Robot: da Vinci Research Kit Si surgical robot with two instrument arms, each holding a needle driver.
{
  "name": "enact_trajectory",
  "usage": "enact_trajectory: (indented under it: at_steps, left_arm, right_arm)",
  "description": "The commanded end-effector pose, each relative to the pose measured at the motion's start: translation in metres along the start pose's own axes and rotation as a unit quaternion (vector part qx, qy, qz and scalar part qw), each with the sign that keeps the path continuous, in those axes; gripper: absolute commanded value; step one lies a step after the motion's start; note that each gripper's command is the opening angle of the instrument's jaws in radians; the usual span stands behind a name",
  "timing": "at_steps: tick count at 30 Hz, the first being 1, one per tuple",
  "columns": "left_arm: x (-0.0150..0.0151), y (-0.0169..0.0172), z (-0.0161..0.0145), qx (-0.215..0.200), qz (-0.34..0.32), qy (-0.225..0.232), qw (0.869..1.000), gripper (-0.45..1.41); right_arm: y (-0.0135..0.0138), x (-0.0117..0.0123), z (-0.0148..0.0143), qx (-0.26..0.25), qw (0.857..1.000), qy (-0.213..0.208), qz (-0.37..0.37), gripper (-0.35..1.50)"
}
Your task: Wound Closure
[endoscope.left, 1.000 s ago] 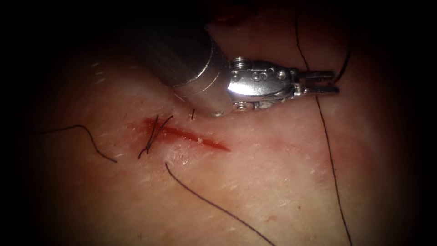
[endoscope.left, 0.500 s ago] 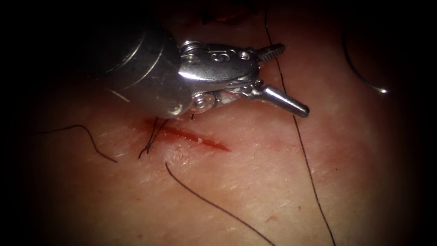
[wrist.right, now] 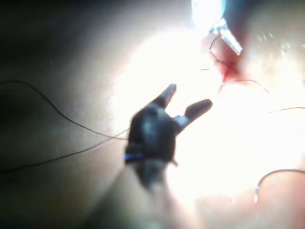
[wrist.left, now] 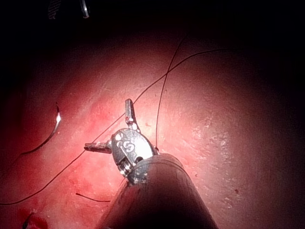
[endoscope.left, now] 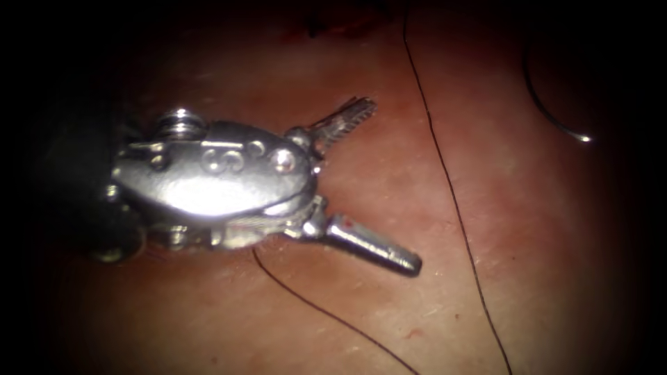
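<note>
Low over the tissue (endoscope.left: 431,292), the left tool (endoscope.left: 389,187) lies jaws spread wide, holding nothing.
Right wrist view shows the right tool (wrist.right: 183,101) gaping empty; the needle (endoscope.left: 556,118) rests free on the tissue.

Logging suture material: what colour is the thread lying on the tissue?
Black: the thread is a thin dark strand over the pink tissue, clearest in the endoscope view.

Left hand (endoscope.left: 361,184) over tissue (endoscope.left: 389,305); thread (endoscope.left: 451,194) to its right; needle (endoscope.left: 552,114) far right.
</note>
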Motion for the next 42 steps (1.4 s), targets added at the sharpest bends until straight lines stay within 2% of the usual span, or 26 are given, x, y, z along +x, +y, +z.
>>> enact_trajectory:
  at_steps: [1,4,5,6,9,10,13,14,18,21,26,29,30,31,34,38,40,42]
  left_arm:
    - [-0.0014,0.0027,0.0004,-0.001,0.015,-0.003,1.000,1.23]
    - [-0.0041,0.0047,-0.0007,0.016,0.056,-0.025,0.998,1.21]
    - [-0.0056,0.0055,-0.0012,0.026,0.071,-0.041,0.996,1.21]
    - [-0.0066,0.0060,-0.0014,0.030,0.074,-0.049,0.996,1.20]
    - [-0.0085,0.0069,-0.0011,0.045,0.090,-0.054,0.993,1.18]
    - [-0.0094,0.0074,-0.0005,0.053,0.104,-0.057,0.992,1.16]
    - [-0.0098,0.0077,0.0001,0.061,0.113,-0.060,0.990,1.13]
    - [-0.0101,0.0079,0.0007,0.073,0.118,-0.064,0.988,1.09]
    - [-0.0102,0.0082,0.0019,0.094,0.121,-0.078,0.985,1.08]
    - [-0.0099,0.0086,0.0038,0.125,0.151,-0.141,0.970,1.06]
    - [-0.0096,0.0089,0.0069,0.137,0.223,-0.252,0.932,1.01]
    - [-0.0097,0.0092,0.0080,0.152,0.268,-0.322,0.895,0.94]
    - [-0.0098,0.0091,0.0082,0.162,0.290,-0.351,0.875,0.88]
    - [-0.0098,0.0091,0.0082,0.162,0.290,-0.351,0.875,0.88]
    - [-0.0101,0.0085,0.0081,0.176,0.308,-0.375,0.856,0.84]
    - [-0.0105,0.0084,0.0084,0.181,0.310,-0.379,0.853,0.84]
    - [-0.0108,0.0087,0.0097,0.181,0.315,-0.382,0.850,0.81]
    - [-0.0111,0.0088,0.0105,0.174,0.314,-0.376,0.854,0.81]
  right_arm:
    - [-0.0008,0.0004,0.0030,0.012,1.000,0.010,-0.006,1.40]
    - [0.0002,0.0002,0.0068,0.027,0.999,0.021,-0.014,1.40]
    - [0.0008,-0.0004,0.0095,0.035,0.999,0.030,-0.020,1.40]
    - [0.0009,-0.0007,0.0106,0.038,0.999,0.030,-0.022,1.40]
    - [0.0010,-0.0018,0.0144,0.043,0.998,0.039,-0.032,1.40]
    - [0.0006,-0.0028,0.0169,0.048,0.997,0.040,-0.040,1.40]
    - [0.0003,-0.0037,0.0187,0.054,0.997,0.039,-0.047,1.40]
    - [0.0000,-0.0050,0.0205,0.054,0.997,0.030,-0.055,1.38]
    - [0.0000,-0.0068,0.0221,0.054,0.996,0.020,-0.064,1.38]
    - [0.0003,-0.0088,0.0231,0.051,0.996,0.006,-0.072,1.38]
    - [0.0008,-0.0103,0.0236,0.045,0.996,-0.001,-0.078,1.37]
    - [0.0007,-0.0105,0.0233,0.046,0.996,-0.001,-0.080,1.35]
    - [0.0005,-0.0106,0.0231,0.047,0.996,0.000,-0.080,1.35]
    - [0.0005,-0.0106,0.0231,0.047,0.996,0.000,-0.080,1.35]
    - [0.0001,-0.0106,0.0227,0.048,0.996,0.000,-0.081,1.33]
    - [0.0000,-0.0106,0.0226,0.047,0.996,-0.002,-0.081,1.33]
    - [0.0000,-0.0107,0.0227,0.046,0.996,-0.001,-0.081,1.33]
    - [0.0001,-0.0108,0.0226,0.045,0.996,-0.001,-0.082,1.33]
